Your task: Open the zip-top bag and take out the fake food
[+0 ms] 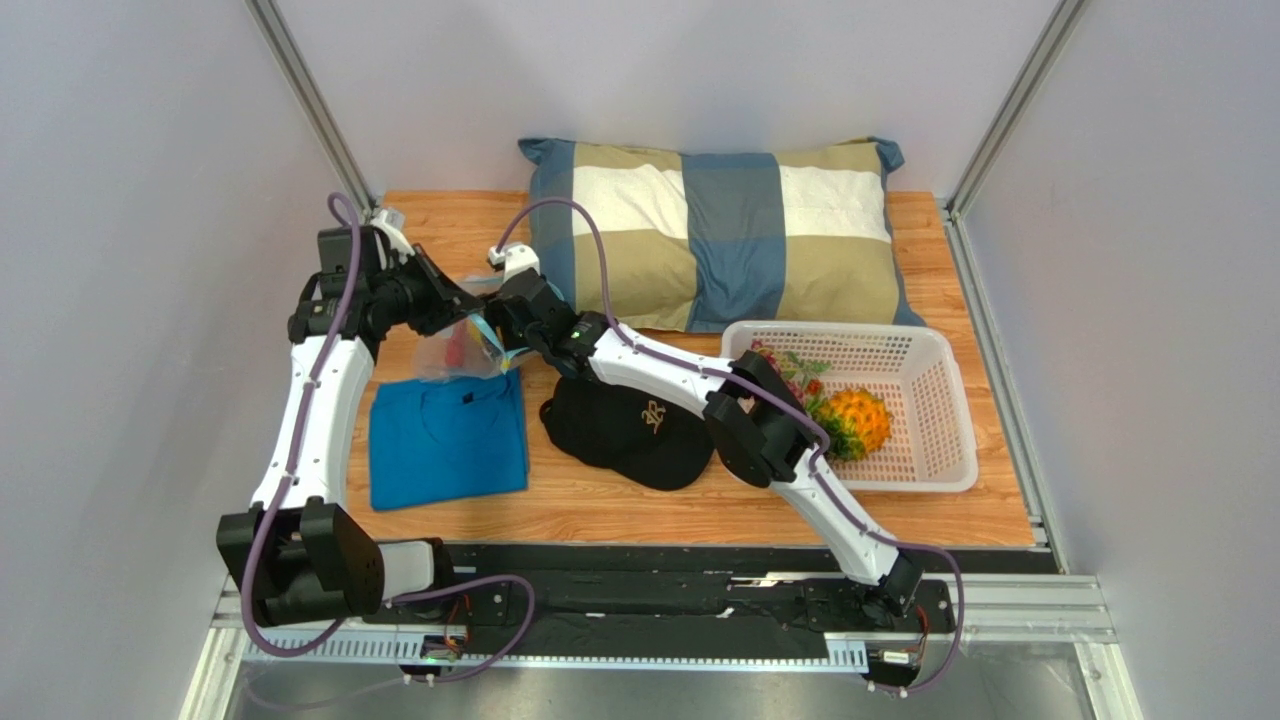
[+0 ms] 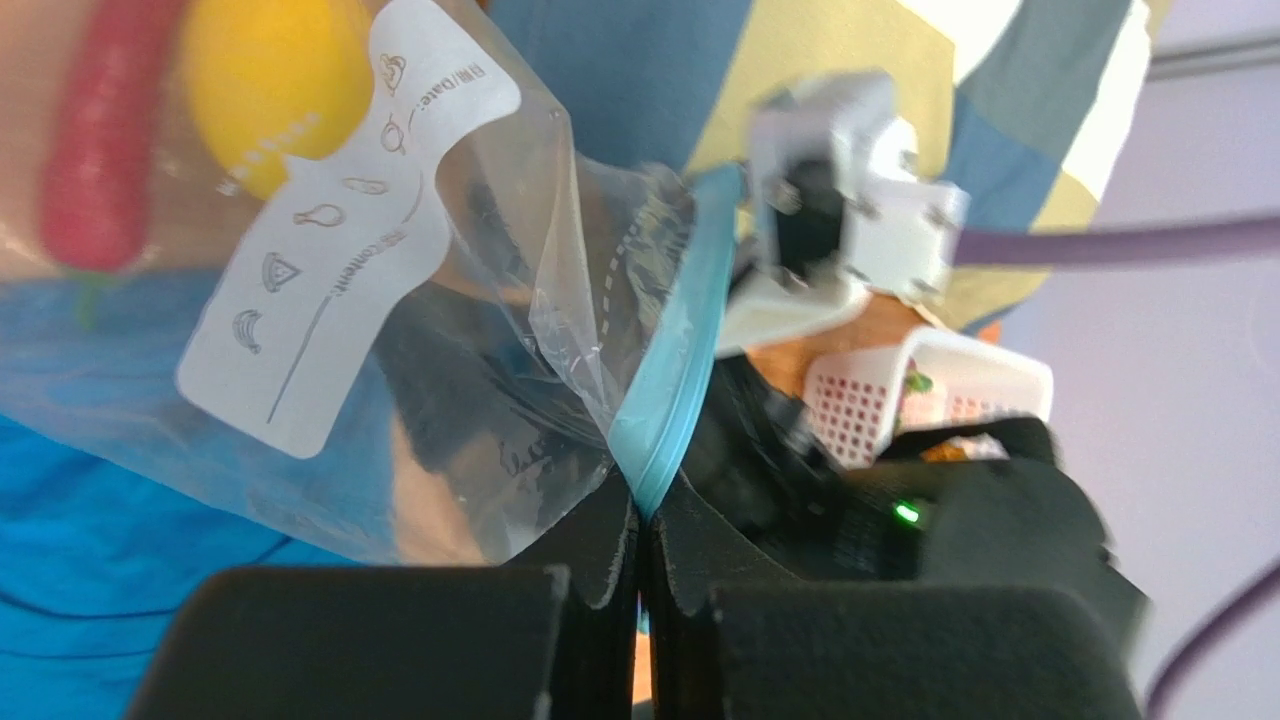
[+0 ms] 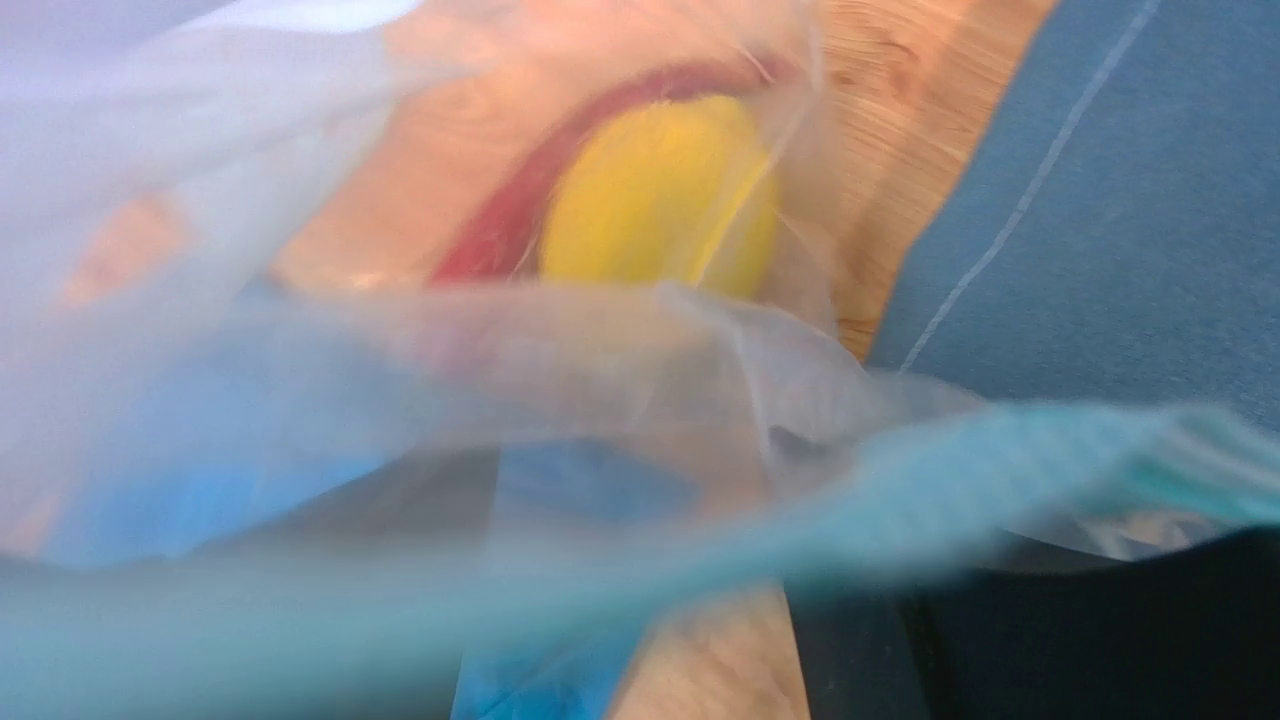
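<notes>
While the left gripper (image 2: 646,518), jaws pressed together, pinches the teal zip strip (image 2: 676,375) of the zip-top bag (image 2: 451,345), the strip runs from that pinch toward 12 o'clock, reaching the right gripper (image 1: 499,338), whose jaws are wide apart, though whether they are still moving I cannot tell. Lemon (image 2: 278,90) and chili (image 2: 98,135) lie inside, at 10 o'clock.

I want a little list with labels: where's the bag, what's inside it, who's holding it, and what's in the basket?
bag: clear zip-top bag, between the two arms, by the blue shirt's far edge
inside bag: yellow lemon, red chili
left tool: shut on the bag's teal zip strip
right tool: at the bag's mouth; jaws wide apart, whether still moving unclear
basket: holds orange pineapple; other pieces too small to name
also on table: black cap, checked pillow
</notes>
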Controlling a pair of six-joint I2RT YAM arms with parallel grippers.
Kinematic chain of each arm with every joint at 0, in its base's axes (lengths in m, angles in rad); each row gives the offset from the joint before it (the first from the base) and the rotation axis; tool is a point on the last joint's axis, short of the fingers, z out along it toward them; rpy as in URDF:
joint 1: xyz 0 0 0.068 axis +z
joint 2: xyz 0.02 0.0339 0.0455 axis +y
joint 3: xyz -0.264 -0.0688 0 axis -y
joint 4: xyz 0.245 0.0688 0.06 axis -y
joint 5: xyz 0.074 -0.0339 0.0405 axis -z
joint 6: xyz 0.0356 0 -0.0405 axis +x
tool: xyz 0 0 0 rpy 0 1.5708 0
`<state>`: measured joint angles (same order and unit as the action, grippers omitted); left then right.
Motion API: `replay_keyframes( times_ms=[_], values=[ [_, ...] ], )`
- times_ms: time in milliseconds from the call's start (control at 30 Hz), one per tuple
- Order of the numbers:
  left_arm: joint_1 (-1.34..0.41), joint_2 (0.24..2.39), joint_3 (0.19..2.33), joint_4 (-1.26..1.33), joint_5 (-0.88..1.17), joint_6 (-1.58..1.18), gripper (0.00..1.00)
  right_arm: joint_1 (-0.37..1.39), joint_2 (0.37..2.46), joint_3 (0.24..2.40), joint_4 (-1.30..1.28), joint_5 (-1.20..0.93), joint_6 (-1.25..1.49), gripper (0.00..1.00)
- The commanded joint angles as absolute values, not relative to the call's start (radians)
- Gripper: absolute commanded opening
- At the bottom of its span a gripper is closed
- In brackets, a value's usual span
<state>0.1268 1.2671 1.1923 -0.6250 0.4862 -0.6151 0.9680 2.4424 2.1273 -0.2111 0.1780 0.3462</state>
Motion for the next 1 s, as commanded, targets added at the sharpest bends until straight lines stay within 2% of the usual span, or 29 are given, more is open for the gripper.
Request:
replay_keyframes(
  times_ms=[0, 100, 233, 333, 367, 433, 467, 500, 533, 667, 733, 767, 867, 967],
  values=[
    [0.103, 1.21, 1.172, -0.598, 0.545, -0.661, 0.0, 0.965, 2.488, 2.174, -0.146, 0.26, 0.357, 0.75],
    [0.095, 1.21, 1.154, -0.586, 0.552, -0.67, 0.0, 0.963, 2.493, 2.137, -0.117, 0.178, 0.382, 0.78],
    [0.072, 1.218, 1.144, -0.586, 0.548, -0.67, 0.0, 0.963, 2.436, 2.004, 0.056, 0.118, 0.443, 0.81],
    [0.071, 1.227, 1.154, -0.597, 0.551, -0.632, 0.0, 0.962, 2.444, 2.009, 0.064, 0.091, 0.46, 0.83],
    [0.072, 1.223, 1.17, -0.604, 0.534, -0.618, 0.08, 0.956, 2.447, 2.013, 0.06, 0.078, 0.466, 0.83],
    [0.072, 1.21, 1.196, -0.626, 0.494, -0.571, 0.41, 0.948, 2.448, 2.013, 0.035, 0.046, 0.495, 0.82],
    [0.074, 1.186, 1.225, -0.627, 0.429, -0.555, 0.53, 0.94, 2.438, 2.0, 0.032, 0.035, 0.502, 0.82],
    [0.077, 1.174, 1.235, -0.623, 0.402, -0.537, 0.59, 0.937, 2.428, 1.984, 0.049, 0.019, 0.508, 0.82],
    [0.083, 1.169, 1.245, -0.627, 0.382, -0.529, 0.59, 0.93, 2.422, 1.967, 0.063, 0.014, 0.517, 0.81],
    [0.161, 1.244, 1.319, -0.649, 0.313, -0.549, 0.29, 0.916, 2.414, 1.93, 0.095, -0.086, 0.526, 0.8],
    [0.179, 1.304, 1.342, -0.643, 0.299, -0.546, 0.18, 0.914, 2.413, 1.925, 0.113, -0.112, 0.526, 0.8],
    [0.184, 1.398, 1.391, -0.658, 0.287, -0.534, 0.13, 0.914, 2.416, 1.945, 0.107, -0.113, 0.531, 0.81],
    [0.19, 1.626, 1.538, -0.724, 0.302, -0.474, 0.09, 0.911, 2.436, 1.986, 0.058, -0.106, 0.581, 0.81],
    [0.193, 1.812, 1.635, -0.7, 0.348, -0.453, 0.08, 0.91, 2.463, 2.039, 0.02, -0.095, 0.613, 0.82]
  ],
)
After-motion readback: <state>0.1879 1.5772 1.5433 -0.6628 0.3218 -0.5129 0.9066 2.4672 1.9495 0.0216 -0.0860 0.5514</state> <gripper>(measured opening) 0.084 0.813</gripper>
